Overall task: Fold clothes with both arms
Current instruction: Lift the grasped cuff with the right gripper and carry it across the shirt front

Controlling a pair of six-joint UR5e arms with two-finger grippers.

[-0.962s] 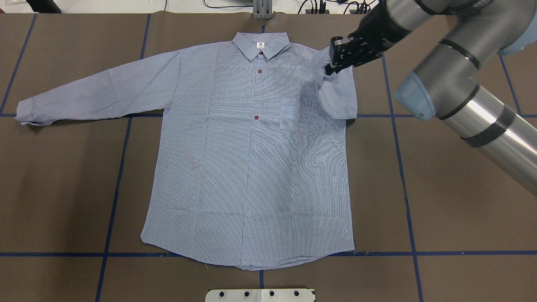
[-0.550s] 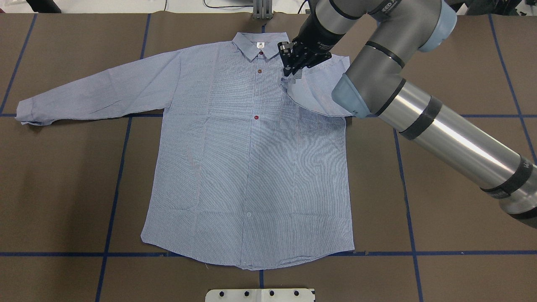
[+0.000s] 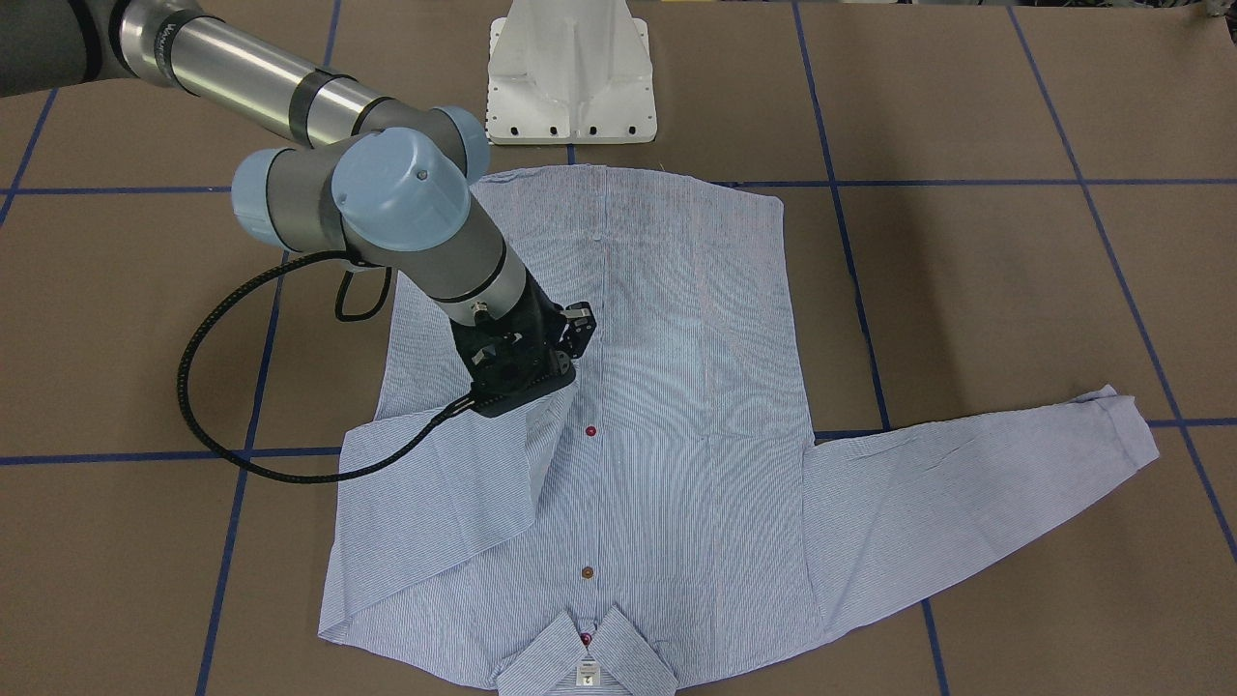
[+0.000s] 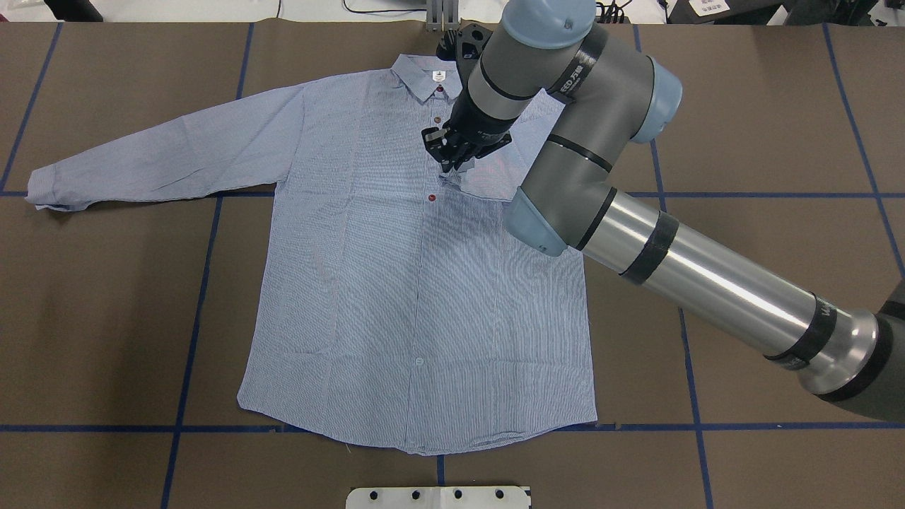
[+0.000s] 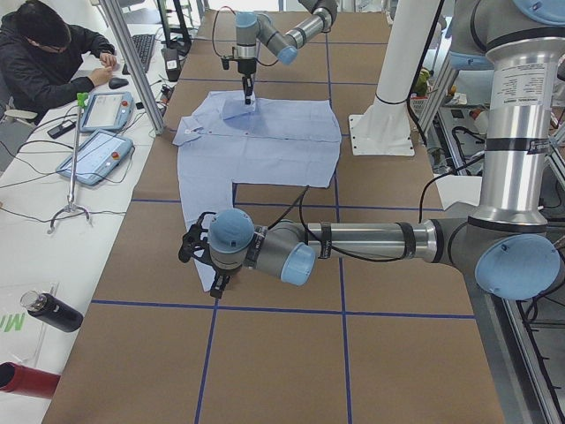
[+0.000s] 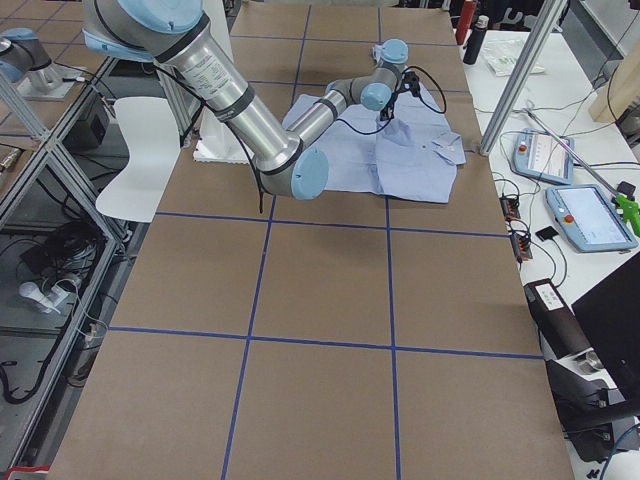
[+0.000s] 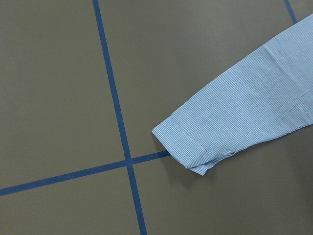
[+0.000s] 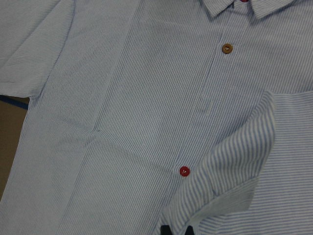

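The brown surface (image 4: 778, 141), crossed by blue tape lines, carries the shirt (image 4: 368, 283), which lies flat and front up, collar at the far edge from the robot. Its body and outstretched left sleeve (image 4: 162, 159) lie as they did a second ago.

The right arm (image 4: 707, 276) has swung inward. A second ago its end effector was over the shirt's right shoulder, and half a second ago beside the collar. Now the right end effector (image 4: 450, 164) is over the button line, near the red button (image 4: 431, 199). It is clenched on the shirt's right sleeve, which it has drawn across the chest and over the pocket.

The overhead view hides most of that folded sleeve behind the arm. The front-facing view shows the right sleeve (image 3: 454, 493) running diagonally from the shoulder up to the end effector. The right wrist view shows the bunched striped cloth dropping to the dark fingertips (image 8: 166, 230).

The left arm (image 5: 371, 240) shows in the left side view but not overhead. It reaches low across the surface, with the left end effector (image 5: 212, 278) near the left cuff (whether it is released or clenched cannot be told). The left wrist view shows that cuff (image 7: 183, 147) lying just beside a tape crossing.
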